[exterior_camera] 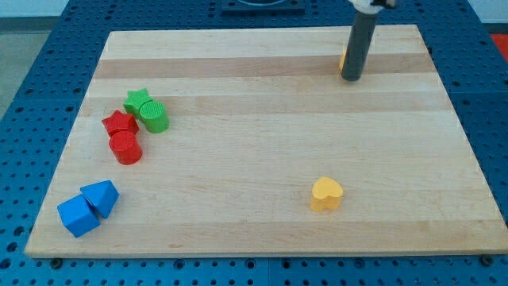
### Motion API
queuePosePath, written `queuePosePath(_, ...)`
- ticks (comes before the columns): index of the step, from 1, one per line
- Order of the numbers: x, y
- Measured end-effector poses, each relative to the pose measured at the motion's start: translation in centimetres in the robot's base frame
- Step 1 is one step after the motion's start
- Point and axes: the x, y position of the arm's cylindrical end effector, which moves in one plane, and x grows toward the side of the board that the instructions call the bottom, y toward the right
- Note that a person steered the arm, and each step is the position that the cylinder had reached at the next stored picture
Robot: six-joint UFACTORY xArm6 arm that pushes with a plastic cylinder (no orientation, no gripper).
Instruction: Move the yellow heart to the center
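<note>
The camera view shows a pale wooden board (262,159) lying on a blue perforated table (32,48). The board bears every block and shows no writing or labels that I can read.

Counting the blocks: one yellow heart (326,194), lying toward the view's bottom right, well apart from everything else. Two green blocks at the view's left, a green star (138,101) touching a green cylinder (154,117). Two red blocks just below them, a red star (119,123) touching a red cylinder (125,148). Two blue blocks near the view's bottom left corner, a blue cube (78,215) pressed against a blue wedge-like block (101,196). A sliver of a yellow-orange block (343,60) peeps out behind the rod; its shape cannot be made out.

My tip (352,79) stands near the view's top right, touching or just beside that sliver, well apart from the yellow heart. The arm carries no gripper, so there are no jaws to report
</note>
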Motion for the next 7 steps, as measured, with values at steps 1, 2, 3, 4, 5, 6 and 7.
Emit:
queuePosePath(1,-1.1,0.1)
queuePosePath(2,-2.6,2.4)
queuePosePath(3,4.6,4.0)
queuePosePath(4,15.4,4.3)
queuePosePath(5,24.4,4.3)
queuePosePath(6,26.3,-2.2)
queuePosePath(7,25.1,-6.0)
